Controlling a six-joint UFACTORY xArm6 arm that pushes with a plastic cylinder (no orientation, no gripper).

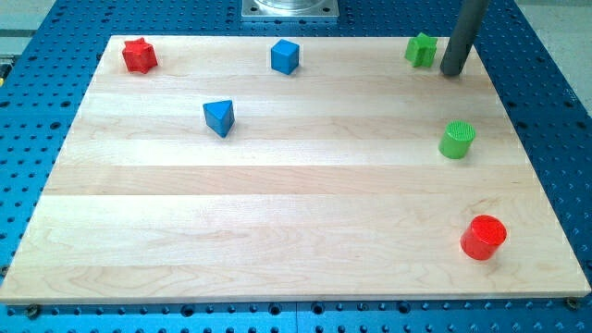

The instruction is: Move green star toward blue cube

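The green star lies near the top right of the wooden board. The blue cube sits at the top middle, well to the star's left. My tip stands just to the right of the green star, slightly lower in the view, with a narrow gap between them. The rod rises up out of the view's top.
A blue triangular block lies left of centre. A red star sits at the top left corner. A green cylinder stands below my tip, and a red cylinder is at the bottom right. A blue perforated table surrounds the board.
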